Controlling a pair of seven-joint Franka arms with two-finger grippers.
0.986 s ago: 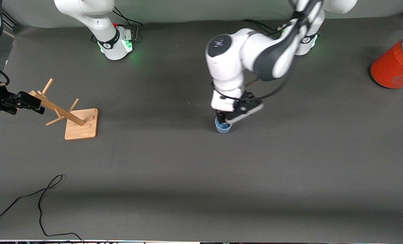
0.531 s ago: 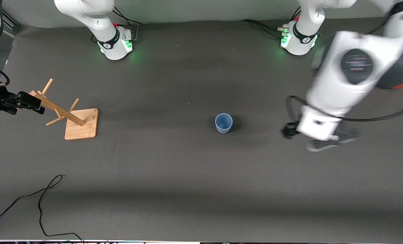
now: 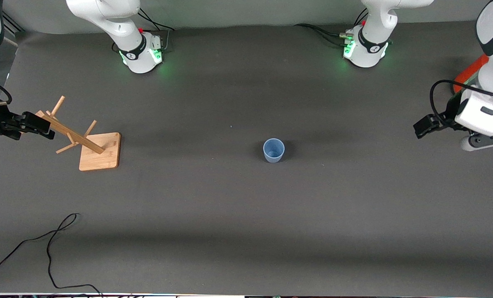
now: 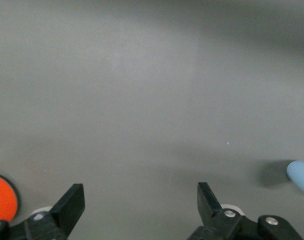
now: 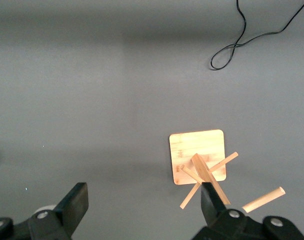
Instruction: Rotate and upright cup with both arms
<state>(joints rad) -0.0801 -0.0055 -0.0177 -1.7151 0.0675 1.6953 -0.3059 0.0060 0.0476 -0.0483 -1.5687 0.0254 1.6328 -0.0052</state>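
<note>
1. left gripper (image 3: pixel 421 126) hung wide open and empty over the left arm's end of the table, beside the orange cylinder (image 3: pixel 469 71).
2. right gripper (image 5: pixel 140 207) gaped empty above the wooden rack (image 3: pixel 80 138).
3. cup (image 3: pixel 274 150) stood upright mid-table, rim up; best left alone, arms kept well clear.

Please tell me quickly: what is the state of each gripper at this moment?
Left gripper: open, holding nothing, up over the table's left-arm end near the orange cylinder.
Right gripper: open, holding nothing, over the wooden rack.
</note>
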